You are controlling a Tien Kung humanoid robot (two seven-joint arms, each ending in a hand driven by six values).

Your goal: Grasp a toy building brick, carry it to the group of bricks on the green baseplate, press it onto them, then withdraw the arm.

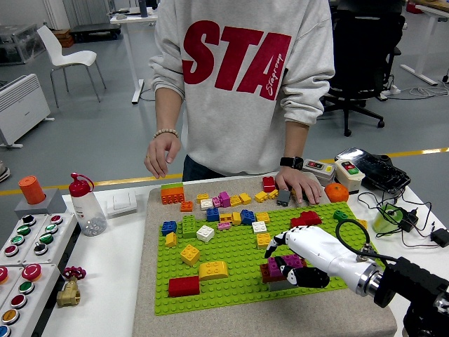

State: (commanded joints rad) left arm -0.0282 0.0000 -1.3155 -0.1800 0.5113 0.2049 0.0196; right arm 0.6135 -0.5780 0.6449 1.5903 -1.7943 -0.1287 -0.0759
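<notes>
White right robot hand [298, 256] fingers loosely spread, holding nothing, just above dark-red/magenta stacked brick cluster [280, 270] on green studded baseplate [231, 260]; lift straight up, avoid dragging bricks

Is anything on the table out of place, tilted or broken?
Nothing looks broken or spilled. Loose bricks lie scattered at mixed angles over the green baseplate; that seems normal here. The right hand rests over the brick cluster near the front. One oddity: a brass valve lies on its side by the button panel.
</notes>
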